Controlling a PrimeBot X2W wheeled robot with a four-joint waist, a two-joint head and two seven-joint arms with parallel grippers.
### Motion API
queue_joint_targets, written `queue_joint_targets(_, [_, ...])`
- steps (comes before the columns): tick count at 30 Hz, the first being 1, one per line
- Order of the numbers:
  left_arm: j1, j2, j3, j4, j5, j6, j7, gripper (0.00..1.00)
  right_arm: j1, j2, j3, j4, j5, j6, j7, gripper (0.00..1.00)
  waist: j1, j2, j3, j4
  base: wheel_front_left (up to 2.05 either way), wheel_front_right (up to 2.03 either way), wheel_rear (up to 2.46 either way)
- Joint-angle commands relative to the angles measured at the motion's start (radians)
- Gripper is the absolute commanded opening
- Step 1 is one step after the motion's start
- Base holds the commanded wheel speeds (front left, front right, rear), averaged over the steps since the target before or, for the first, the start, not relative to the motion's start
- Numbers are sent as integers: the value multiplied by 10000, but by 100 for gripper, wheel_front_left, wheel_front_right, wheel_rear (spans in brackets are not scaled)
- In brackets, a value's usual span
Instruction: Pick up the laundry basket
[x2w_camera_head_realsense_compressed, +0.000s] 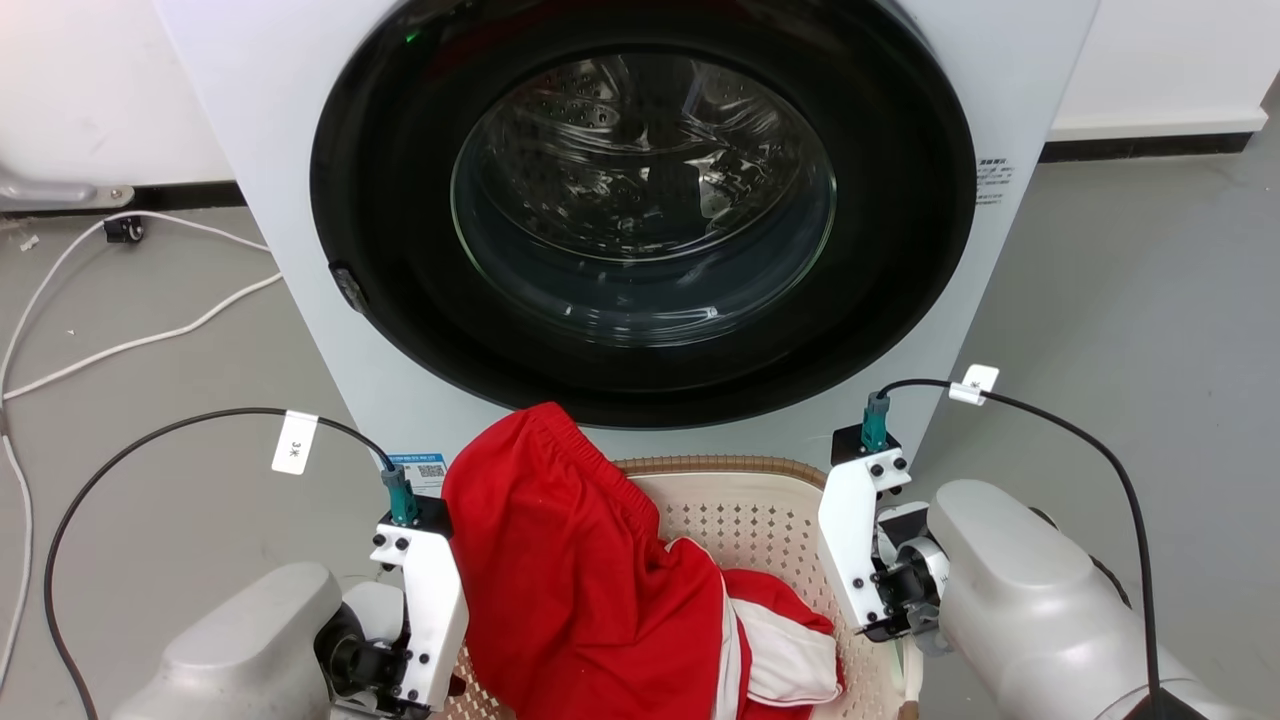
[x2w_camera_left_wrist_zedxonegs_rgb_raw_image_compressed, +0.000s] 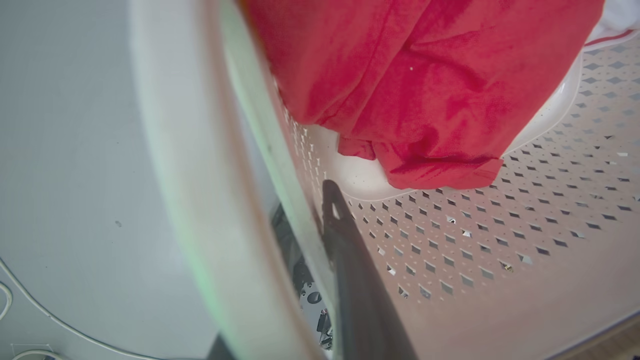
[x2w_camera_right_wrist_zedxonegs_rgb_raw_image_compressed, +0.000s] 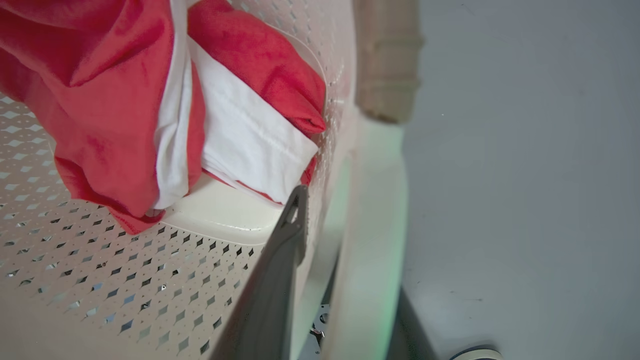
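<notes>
Squarely between the two arms, the laundry basket (x2w_camera_head_realsense_compressed: 745, 520) sits low before the front of the white washing machine (x2w_camera_head_realsense_compressed: 260, 150), just beneath its round dark door (x2w_camera_head_realsense_compressed: 640, 200). A red garment with white stripes (x2w_camera_head_realsense_compressed: 580, 580) lies in the basket and hangs over its brown woven-look rim (x2w_camera_head_realsense_compressed: 720, 465) on the robot's left.

The left gripper (x2w_camera_left_wrist_zedxonegs_rgb_raw_image_compressed: 275, 215) straddles the basket's left side. One dark finger (x2w_camera_left_wrist_zedxonegs_rgb_raw_image_compressed: 350, 270) lies inside against the perforated wall, the other's base shows outside, and the wall and white loop handle (x2w_camera_left_wrist_zedxonegs_rgb_raw_image_compressed: 170, 150) stand between them. The right gripper (x2w_camera_right_wrist_zedxonegs_rgb_raw_image_compressed: 340, 210) straddles the right side likewise, with one finger (x2w_camera_right_wrist_zedxonegs_rgb_raw_image_compressed: 285, 260) inside and the handle (x2w_camera_right_wrist_zedxonegs_rgb_raw_image_compressed: 375, 225) just beyond it. Whether either pair of jaws presses on the plastic cannot be told.

A white cable (x2w_camera_head_realsense_compressed: 150, 340) trails over the grey floor (x2w_camera_head_realsense_compressed: 1120, 300) to the machine's left.
</notes>
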Motion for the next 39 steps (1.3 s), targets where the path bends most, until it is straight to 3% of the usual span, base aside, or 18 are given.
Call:
queue_joint_targets(1, [-16, 212, -117, 86, 86, -38, 152, 0, -258, -165, 76, -32, -42, 39, 41, 0, 2, 0, -35, -1, 0, 0, 0])
queue_joint_targets(39, [-415, -67, -646, 514, -500, -40, 67, 0, -368, -146, 757, 89, 770, 46, -112, 0, 2, 0, -135, -23, 0, 0, 0])
